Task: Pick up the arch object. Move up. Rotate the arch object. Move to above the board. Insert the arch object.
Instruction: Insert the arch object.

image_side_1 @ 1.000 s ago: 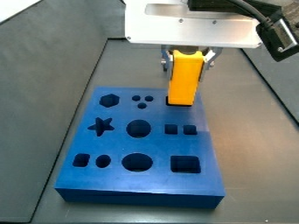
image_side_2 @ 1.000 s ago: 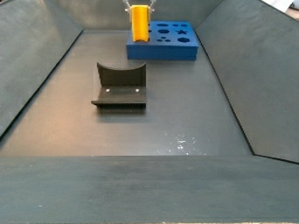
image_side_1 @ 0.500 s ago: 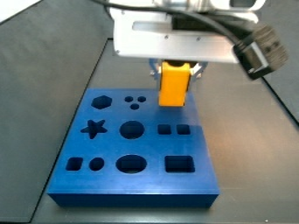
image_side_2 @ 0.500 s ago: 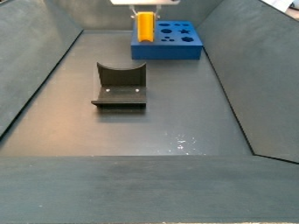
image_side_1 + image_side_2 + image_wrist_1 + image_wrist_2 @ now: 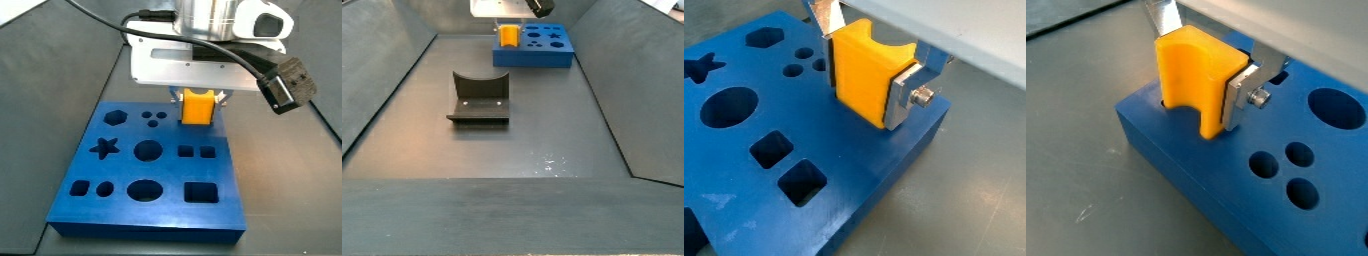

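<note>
My gripper [image 5: 869, 88] is shut on the arch object [image 5: 858, 55], a bright yellow-orange block that stands upright between the silver fingers [image 5: 906, 92]. In a wrist view its notched end [image 5: 1193, 75] shows. The board [image 5: 865, 175] is a thick blue slab with shaped cut-outs. The arch object [image 5: 197, 107] is partly sunk in the board [image 5: 167, 170] near its far edge, in a cut-out at the corner [image 5: 1165, 98]. Its lower end has entered the hole. In a side view the gripper [image 5: 509, 38] and the arch object [image 5: 509, 30] are at the far end of the board.
The dark fixture [image 5: 480, 98] stands on the grey floor, nearer than the board. Sloping grey walls [image 5: 389, 90] close in the floor on both sides. Star, round, square and hexagon holes [image 5: 150, 150] pierce the rest of the board.
The gripper has come down with the arch object, whose lower end has gone from about the board's top surface to partway into the hole near the far edge. The grip has not changed.
</note>
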Controlling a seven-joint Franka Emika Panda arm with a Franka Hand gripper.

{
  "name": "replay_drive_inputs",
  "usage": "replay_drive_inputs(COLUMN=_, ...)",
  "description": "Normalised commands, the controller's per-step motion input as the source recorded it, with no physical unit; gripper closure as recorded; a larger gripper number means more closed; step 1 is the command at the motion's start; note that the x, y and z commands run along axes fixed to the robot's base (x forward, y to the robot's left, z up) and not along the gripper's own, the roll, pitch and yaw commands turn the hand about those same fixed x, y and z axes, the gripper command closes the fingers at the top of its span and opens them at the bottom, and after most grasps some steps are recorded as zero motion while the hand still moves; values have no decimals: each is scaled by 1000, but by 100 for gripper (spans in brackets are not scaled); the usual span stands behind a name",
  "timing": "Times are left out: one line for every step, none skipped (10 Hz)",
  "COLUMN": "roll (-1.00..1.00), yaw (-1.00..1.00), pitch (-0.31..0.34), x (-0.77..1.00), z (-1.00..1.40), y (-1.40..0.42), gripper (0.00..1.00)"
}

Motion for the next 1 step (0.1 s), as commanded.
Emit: replay_drive_inputs(roll=0, yaw=0, pitch=0, x=0, z=0, y=0, gripper=100)
